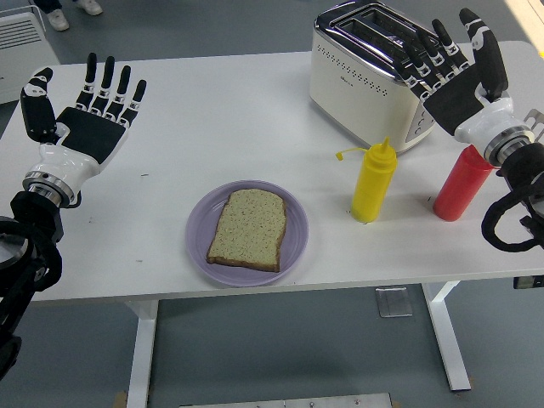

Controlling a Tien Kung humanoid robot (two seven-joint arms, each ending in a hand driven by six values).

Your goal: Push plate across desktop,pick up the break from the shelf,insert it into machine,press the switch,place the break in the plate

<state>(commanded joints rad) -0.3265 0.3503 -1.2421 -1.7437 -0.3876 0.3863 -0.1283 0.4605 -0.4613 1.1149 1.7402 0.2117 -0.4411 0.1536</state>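
Head view: speckled bread slice flat on lavender plate.

Right hand, fingers spread, palm up, holds nothing; cream two-slot toaster just beyond fingertips. Left hand likewise spread. Between them: bread slice on round lilac plate; yellow squeeze bottle, red squeeze bottle.
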